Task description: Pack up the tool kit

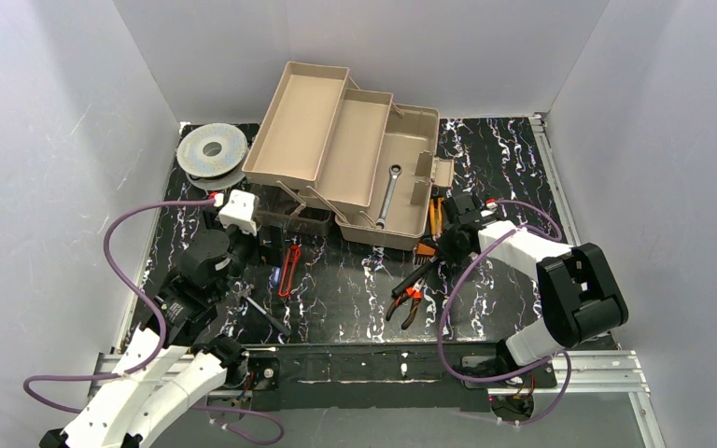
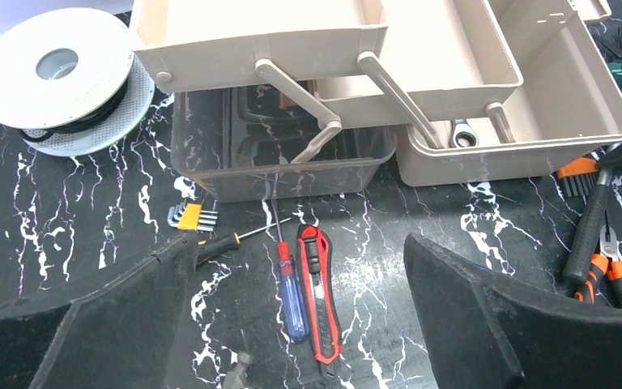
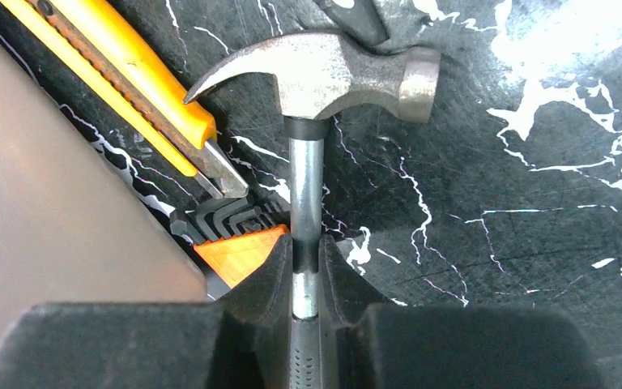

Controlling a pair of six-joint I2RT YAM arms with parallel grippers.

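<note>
The large tan plastic toolbox stands open with a steel ratchet wrench in its base. Its translucent brown lid sits under the swung-out trays. Beside the toolbox's near-right corner, the right gripper pinches the shaft of the steel claw hammer, with a yellow utility knife between hammer and toolbox. The left gripper gapes wide near the lid.

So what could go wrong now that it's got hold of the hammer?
The right tool pinches the hammer on its thin smooth shaft near the head, so it might twist or slip. The yellow knife and hex keys lie close beside it and could get knocked. The long handle may also snag the orange pliers.
</note>
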